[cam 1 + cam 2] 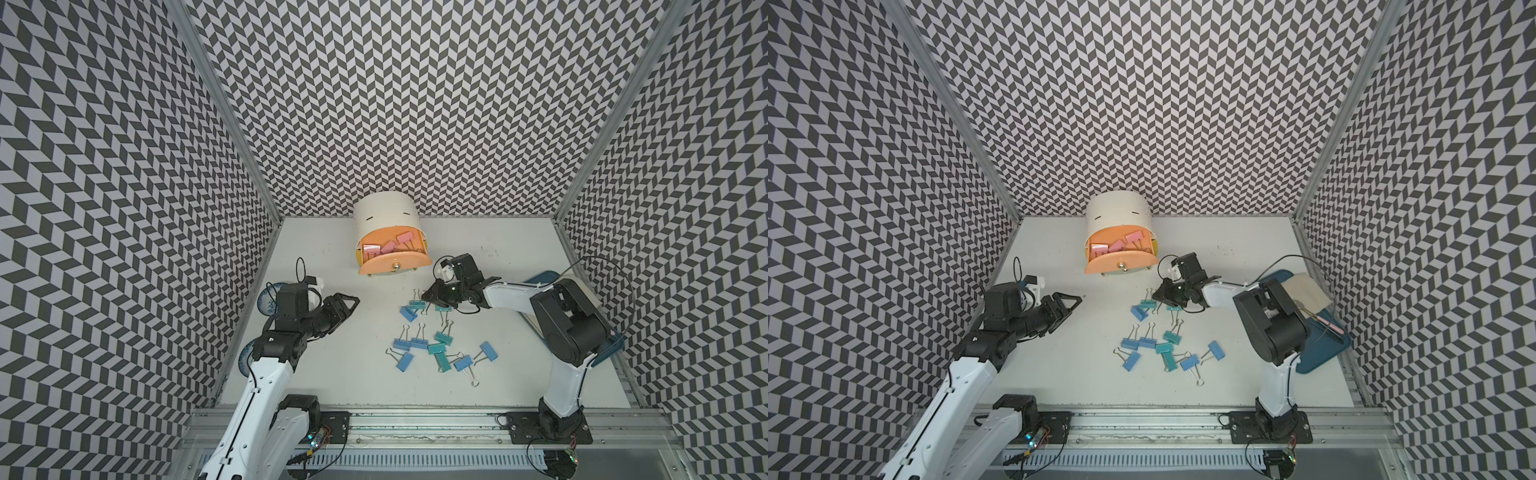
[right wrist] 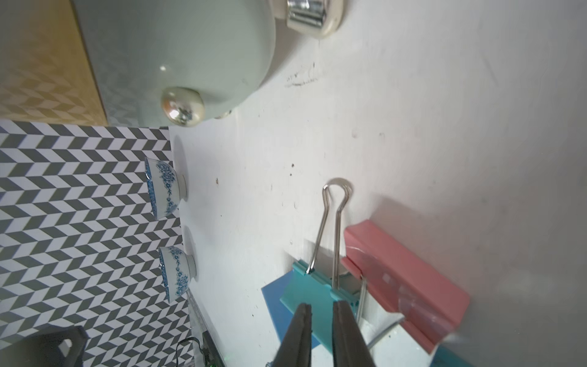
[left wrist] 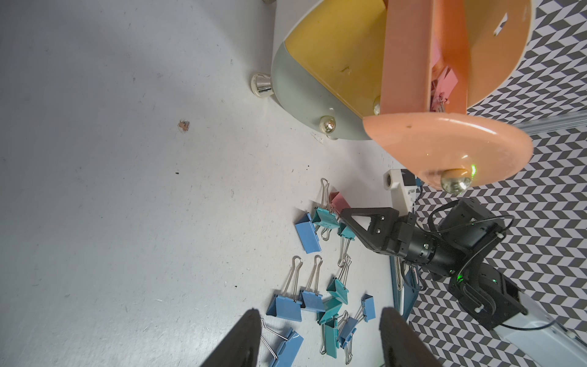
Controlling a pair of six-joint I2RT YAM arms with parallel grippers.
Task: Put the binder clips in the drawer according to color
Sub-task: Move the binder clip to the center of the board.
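Black right claw [image 2: 322, 304] narrowed to a slit above teal binder clip [image 2: 301, 294], grasp unclear; left claw [image 3: 319, 313] spread wide, holding nothing.

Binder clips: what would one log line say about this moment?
peach drawer: open, pink clips inside | right tool: nearly closed over teal clip beside stray pink clip, grip unclear | left tool: open, empty

Glossy plastic drawer [image 3: 444, 139], shiny metal knob [image 3: 455, 184].
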